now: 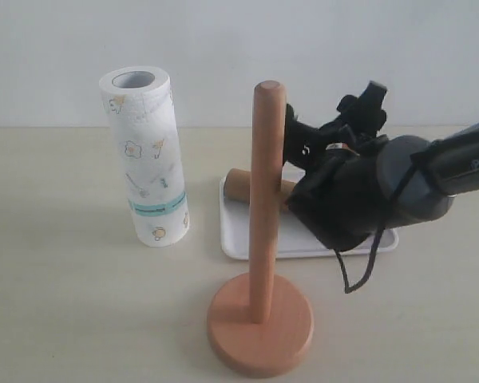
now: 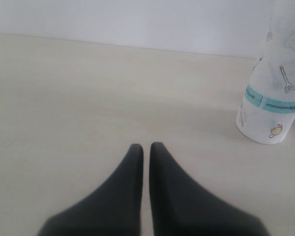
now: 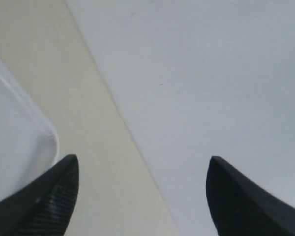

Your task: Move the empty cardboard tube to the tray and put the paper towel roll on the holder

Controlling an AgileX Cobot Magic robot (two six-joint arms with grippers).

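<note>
Mostly hidden cardboard tube point(image 1: 238, 185) behind holder point(image 1: 265, 199), right claw point(image 3: 142, 158) spread wide, empty, left claw point(image 2: 146, 146) closed, empty

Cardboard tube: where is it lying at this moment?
Exterior view: the cardboard tube lies at the left end of the white tray, behind the holder's post, its right part hidden by the right arm.

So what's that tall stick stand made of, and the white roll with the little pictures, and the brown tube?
The holder looks like smooth, matte wood: even reddish-brown, rounded top. The paper towel roll seems soft paper: textured white surface, printed pictures, hollow core. The empty cardboard tube is probably plain cardboard: dull brown, though mostly hidden.
</note>
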